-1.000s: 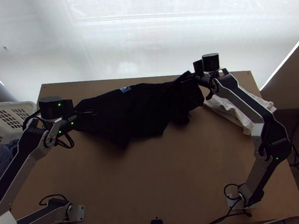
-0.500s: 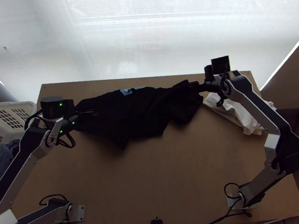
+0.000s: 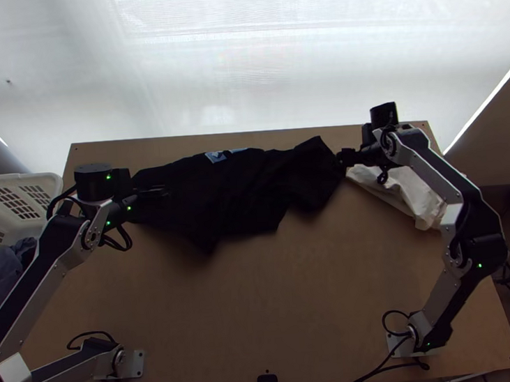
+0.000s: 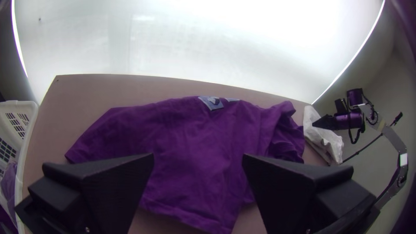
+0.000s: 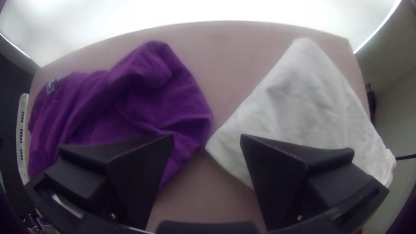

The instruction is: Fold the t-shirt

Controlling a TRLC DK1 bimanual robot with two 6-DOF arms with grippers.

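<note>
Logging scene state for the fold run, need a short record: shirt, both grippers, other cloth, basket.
shirt: t-shirt across the table's far half, roughly spread, rumpled, right end bunched
shirt_print: light patch at far edge
fold_state: no neat fold visible
left_gripper: left gripper above shirt, fingers apart, holding nothing
right_gripper: right gripper near shirt's right end, fingers apart, holding nothing
other_cloth: white cloth, right of shirt
basket: white basket, left, cloth inside

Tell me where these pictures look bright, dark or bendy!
Top view: glare from the broad white screen, dim brown wooden table, dark cloth t-shirt with folds hard to see; left wrist view: the table's far edge bends; right wrist view: it bows more.
</note>
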